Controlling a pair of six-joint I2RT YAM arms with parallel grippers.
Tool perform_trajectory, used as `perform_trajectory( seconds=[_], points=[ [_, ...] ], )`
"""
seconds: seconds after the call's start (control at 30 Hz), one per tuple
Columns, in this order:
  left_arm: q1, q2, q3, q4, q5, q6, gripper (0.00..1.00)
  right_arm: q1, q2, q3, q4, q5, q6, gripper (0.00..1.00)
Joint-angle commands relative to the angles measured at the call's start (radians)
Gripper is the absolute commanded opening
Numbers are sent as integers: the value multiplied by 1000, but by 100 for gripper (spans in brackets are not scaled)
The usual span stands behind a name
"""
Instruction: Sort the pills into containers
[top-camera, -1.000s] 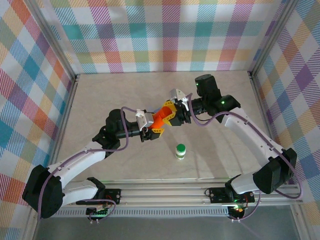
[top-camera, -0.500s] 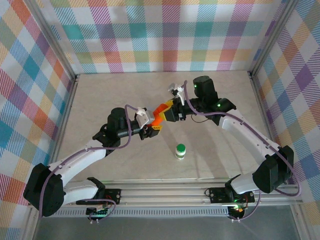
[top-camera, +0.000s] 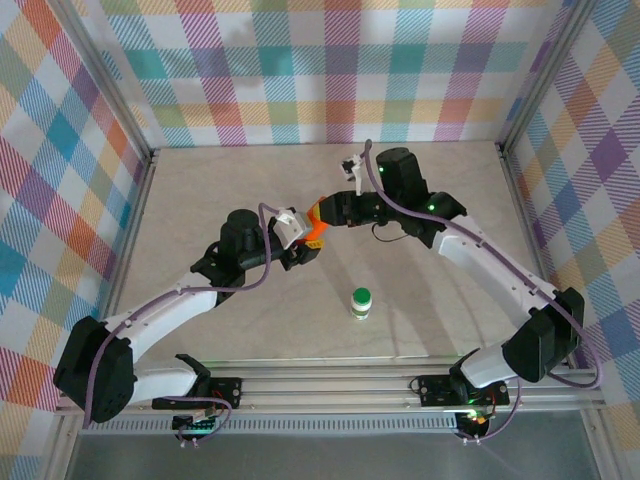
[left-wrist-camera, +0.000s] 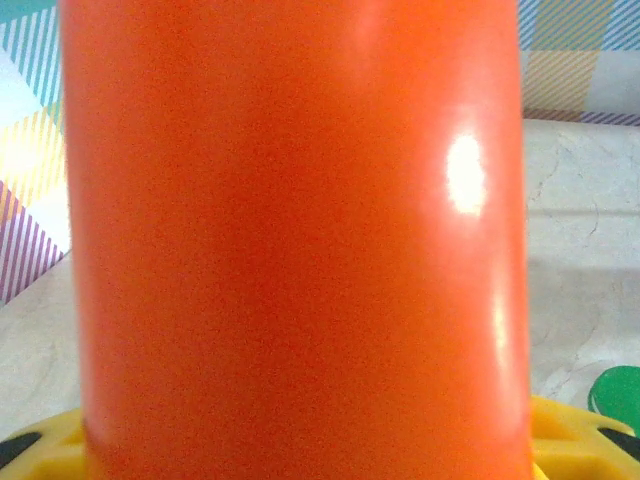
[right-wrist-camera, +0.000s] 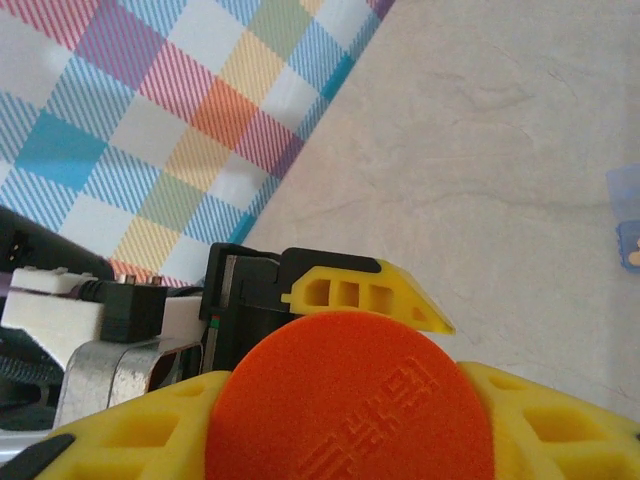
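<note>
Centrally, left hand around orange bottle

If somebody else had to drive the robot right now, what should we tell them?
Left gripper: shut on the orange plastic pill bottle, holding it up off the beige table.
Right gripper: its yellow fingers sit either side of the bottle's round orange lid. I cannot tell if they are pinching it.
Small white bottle with a green cap: standing on the table, nearer the arms' bases, with nothing touching it.
Done: orange bottle picked up and held between both grippers.
Left: get the lid off, then sort all the pills into containers.
</note>
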Motion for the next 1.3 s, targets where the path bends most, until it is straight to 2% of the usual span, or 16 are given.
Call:
perform_trajectory(
  seconds=[0.0,0.13,0.23,0.57,1.0,1.2,1.27],
  points=[
    [-71,-12,47,209,107,75,0,32,56,29,-61,71,88,48],
    [-73,-11,24,223,124,62,0,32,66,54,-66,87,95,55],
    [-74,-8,8,234,135,57,0,32,68,64,-72,99,86,55],
    [-75,-8,-51,297,161,-11,0,30,64,65,-104,218,51,67],
    [-76,16,-84,286,142,-28,0,23,54,170,-147,271,8,80],
    [-74,11,-95,289,119,-34,0,-21,10,211,-158,359,-134,82],
    [-72,12,-90,283,91,-46,0,-29,-43,165,-92,323,-228,80]
  ],
)
